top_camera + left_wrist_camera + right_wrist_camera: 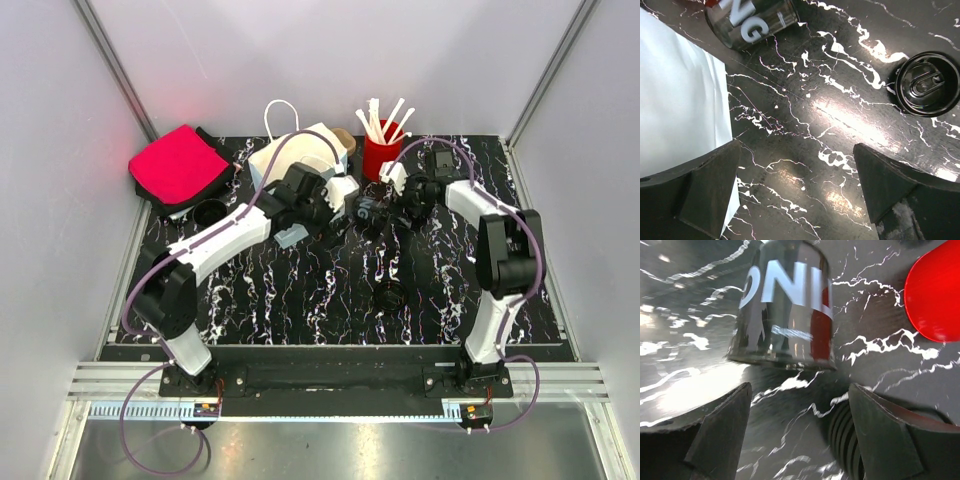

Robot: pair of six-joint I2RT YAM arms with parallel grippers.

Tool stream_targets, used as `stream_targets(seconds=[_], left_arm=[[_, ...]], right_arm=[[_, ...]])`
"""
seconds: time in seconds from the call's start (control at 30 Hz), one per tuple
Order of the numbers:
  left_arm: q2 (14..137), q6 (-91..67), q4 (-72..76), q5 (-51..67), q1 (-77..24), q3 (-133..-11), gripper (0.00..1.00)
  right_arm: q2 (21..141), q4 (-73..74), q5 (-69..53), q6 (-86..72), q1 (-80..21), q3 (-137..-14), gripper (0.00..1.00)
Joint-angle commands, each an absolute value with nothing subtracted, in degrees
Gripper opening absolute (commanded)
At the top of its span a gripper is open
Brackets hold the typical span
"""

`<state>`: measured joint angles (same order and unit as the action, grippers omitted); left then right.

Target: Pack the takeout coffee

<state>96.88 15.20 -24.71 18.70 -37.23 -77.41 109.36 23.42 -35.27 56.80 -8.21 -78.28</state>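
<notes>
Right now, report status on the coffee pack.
Left gripper open, empty. Right gripper open, facing lettered black cup. Lidded coffee cup upright, untouched. Nothing crowding it.

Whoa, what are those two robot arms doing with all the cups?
They're meant to pack a takeout coffee, but neither holds anything right now. The right gripper, jaws open, is right up to a dark printed cup near the red cup of stirrers. The left gripper, also open, hovers next to the white paper bag. The lidded black coffee stands alone on the table, untouched.
</notes>
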Motion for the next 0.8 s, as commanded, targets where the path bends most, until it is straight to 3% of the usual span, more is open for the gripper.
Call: stream_targets(seconds=[0.0, 0.33, 0.77], left_arm=[[93.95, 15.38, -24.26, 23.99, -35.16, -77.52, 0.99], [95.8, 14.33, -24.26, 24.7, -33.4, -77.69, 0.99], [96.68, 14.24, -24.87, 26.8, -33.22, -77.7, 0.99]], right_arm=[[114.86, 19.78, -33.84, 62.58, -9.49, -83.92, 0.82], [117.86, 19.07, -35.77, 60.56, -10.72, -86.66, 0.59], [114.88, 16.79, -40.34, 53.8, -10.81, -85.87, 0.47]])
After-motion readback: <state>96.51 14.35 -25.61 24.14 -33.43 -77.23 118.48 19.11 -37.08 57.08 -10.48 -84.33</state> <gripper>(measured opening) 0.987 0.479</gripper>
